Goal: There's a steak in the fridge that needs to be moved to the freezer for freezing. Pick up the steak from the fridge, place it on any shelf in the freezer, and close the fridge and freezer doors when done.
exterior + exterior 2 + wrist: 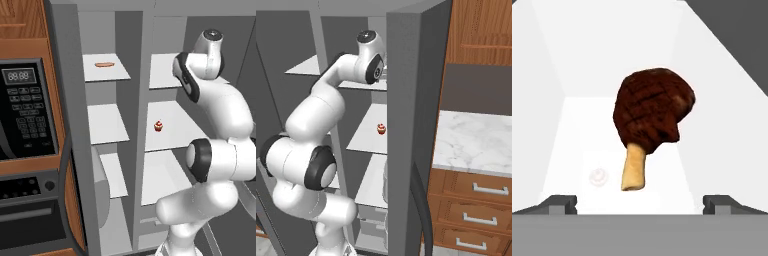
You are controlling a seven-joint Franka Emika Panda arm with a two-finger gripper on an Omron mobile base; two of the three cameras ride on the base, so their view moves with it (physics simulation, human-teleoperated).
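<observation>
Steak [652, 112]: dark reddish-brown lump with a pale bone stub pointing toward the hand [640, 202], lying on a white shelf inside the fridge [170, 130], directly ahead of the fingertips [562, 202]. Hand: fingers spread wide apart, nothing between them, not touching the steak. Arm: reaches into the upper part of the fridge. Fridge, middle shelf: small red cupcake [158, 126], below the arm's reach. Freezer [107, 125], left of the fridge: narrow white shelves, pale orange-tan strip [105, 64] on the top one; shelf [107, 122] beneath it bare. Both compartments stand open. Step, by judgement: approach to grasp the steak. Next move calls for advancing until the fingers straddle the meat, then closing.
</observation>
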